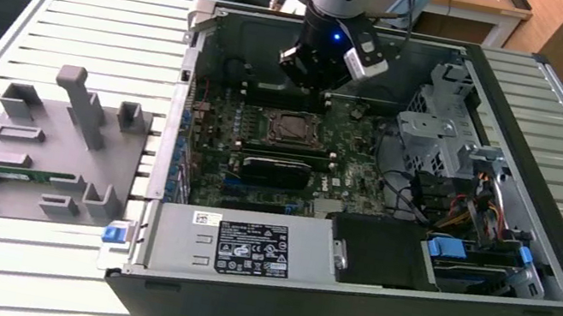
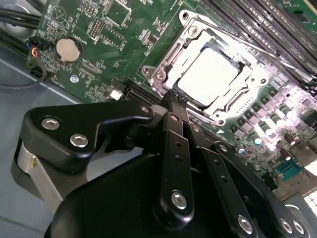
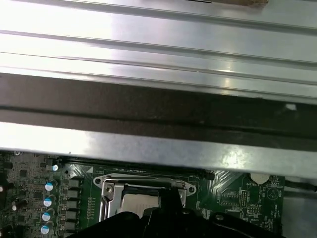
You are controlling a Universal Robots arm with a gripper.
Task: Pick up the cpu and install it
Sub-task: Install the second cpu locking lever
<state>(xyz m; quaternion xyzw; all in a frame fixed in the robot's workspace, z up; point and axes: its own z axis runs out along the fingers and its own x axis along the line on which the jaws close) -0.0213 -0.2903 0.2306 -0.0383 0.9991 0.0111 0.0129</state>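
The cpu point(image 2: 212, 74), a small square chip with a shiny silver top, lies flat inside the metal socket frame point(image 2: 163, 74) on the green motherboard point(image 1: 347, 148). In the exterior view the cpu point(image 1: 289, 128) sits just in front of the arm's black gripper point(image 1: 310, 86), which hangs above the board inside the open computer case. In the second wrist view my gripper point(image 2: 176, 101) is shut, its two black fingers pressed together with nothing between them and their tips at the socket's edge. The first wrist view shows the cpu point(image 3: 132, 203) beside the gripper point(image 3: 167, 194).
A grey fixture tray point(image 1: 38, 159) with upright posts and a green memory stick point(image 1: 18, 174) lies on the slatted table at the exterior view's left. Inside the case are a black heatsink block point(image 1: 277, 166), the power supply point(image 1: 242, 247), drive cages point(image 1: 442, 134) and cables point(image 1: 446, 209).
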